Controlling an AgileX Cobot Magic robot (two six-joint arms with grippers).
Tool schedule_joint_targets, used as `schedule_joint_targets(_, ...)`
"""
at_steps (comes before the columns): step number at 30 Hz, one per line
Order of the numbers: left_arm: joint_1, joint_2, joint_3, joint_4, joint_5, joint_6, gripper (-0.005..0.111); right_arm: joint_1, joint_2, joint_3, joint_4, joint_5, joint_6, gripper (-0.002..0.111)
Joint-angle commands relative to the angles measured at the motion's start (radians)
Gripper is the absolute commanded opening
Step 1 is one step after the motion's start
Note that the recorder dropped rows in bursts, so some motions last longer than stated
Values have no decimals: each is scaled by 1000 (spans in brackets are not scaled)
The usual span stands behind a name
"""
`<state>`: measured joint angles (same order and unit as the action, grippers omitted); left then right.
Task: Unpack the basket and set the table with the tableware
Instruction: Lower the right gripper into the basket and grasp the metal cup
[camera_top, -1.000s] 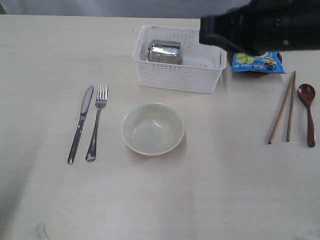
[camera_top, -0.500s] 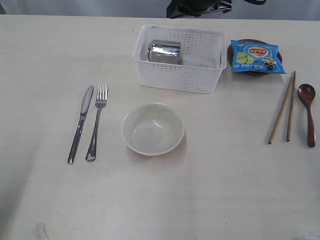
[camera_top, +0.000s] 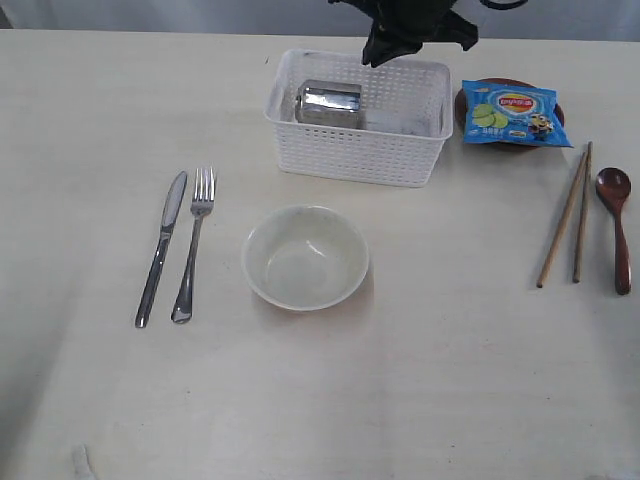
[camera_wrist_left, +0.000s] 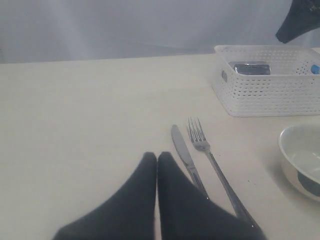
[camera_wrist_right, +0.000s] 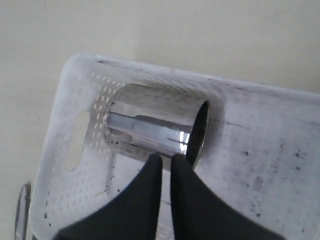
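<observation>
- Basket (camera_top: 352, 160) stands on the table (camera_top: 460, 380); we judge it light and stiff.
- Cup (camera_top: 329, 103) lies on its side inside the basket. It looks like slick, rigid steel, so we'd pinch its rim.
- Right gripper (camera_wrist_right: 165, 161) hovers over the cup, fingers together and empty.
- Left gripper (camera_wrist_left: 157, 159) hangs near the knife (camera_wrist_left: 183, 150), fingers together.

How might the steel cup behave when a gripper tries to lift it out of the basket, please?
The cup lies on its side in the basket, so a nudge would probably roll it. Its polished, mirror-like wall looks slippery to grip. It appears rigid and hollow, so it is likely light for its size.
</observation>
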<state>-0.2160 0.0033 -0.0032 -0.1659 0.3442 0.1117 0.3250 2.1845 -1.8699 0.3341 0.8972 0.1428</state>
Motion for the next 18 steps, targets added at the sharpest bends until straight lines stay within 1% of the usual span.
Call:
schedule_joint_targets(1, -6, -3, 3, 3, -2, -3, 0, -48, 27, -5, 75, 32, -33, 33)
schedule_joint_targets(3, -6, -3, 3, 3, -2, -3, 0, -52, 36, -5, 106, 44, -83, 43)
schedule_joint_targets(4, -6, -3, 3, 3, -2, -3, 0, -52, 42, -7, 121, 46, -94, 44)
schedule_joint_targets(6, -6, -3, 3, 3, -2, -3, 0, -50, 44, -7, 142, 46, -102, 44)
schedule_joint_targets(10, -6, -3, 3, 3, -2, -3, 0, -29, 48, -7, 142, 15, -99, 41)
schedule_joint_targets(18, -6, -3, 3, 3, -2, -3, 0, -19, 95, -7, 142, 2, -39, 41)
